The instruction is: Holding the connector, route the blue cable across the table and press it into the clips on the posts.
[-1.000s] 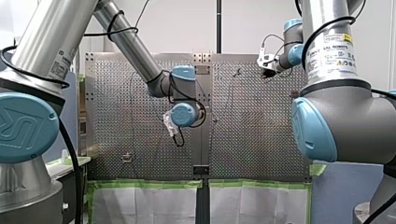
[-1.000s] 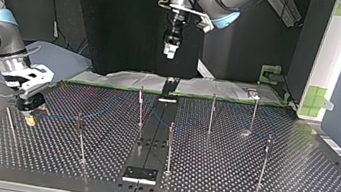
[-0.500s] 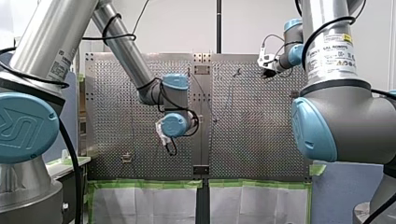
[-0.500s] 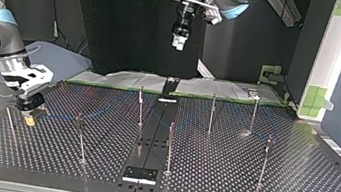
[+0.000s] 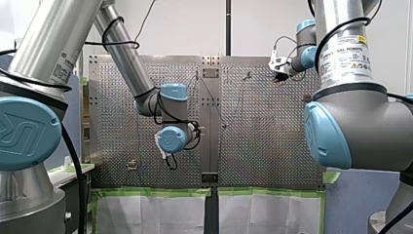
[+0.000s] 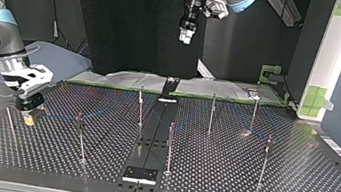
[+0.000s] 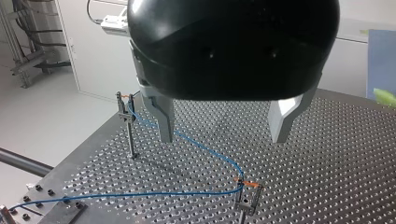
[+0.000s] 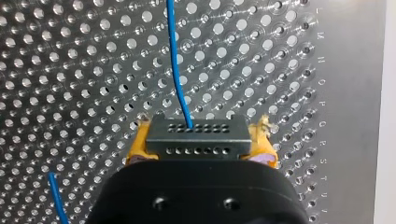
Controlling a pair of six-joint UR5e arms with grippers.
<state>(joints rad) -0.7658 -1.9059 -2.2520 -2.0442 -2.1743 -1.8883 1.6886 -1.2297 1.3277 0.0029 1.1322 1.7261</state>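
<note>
Right gripper (image 8: 201, 145): yellow pads (image 8: 139, 147) clamped on connector (image 8: 196, 135), low over table (image 8: 70, 70). Connector long axis runs crosswise, pad to pad; holed face points ahead, away from wrist. Blue cable (image 8: 176, 60) leaves that face straight ahead. Left gripper (image 7: 223, 134): fingers spread, nothing between, high above table. Below it, cable sits in clips (image 7: 125, 99) on two posts (image 7: 132, 140). Likely late routing step. Next move probably calls for left gripper lowered onto any unclipped span, right holding tension.

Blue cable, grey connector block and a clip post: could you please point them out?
Thin blue cable (image 7: 205, 148): left wrist view, its hanging mid-span.
Grey perforated connector block (image 8: 198, 137): right wrist view, front face.
Slim metal clip post (image 7: 130, 134): left wrist view, upright shaft.
</note>
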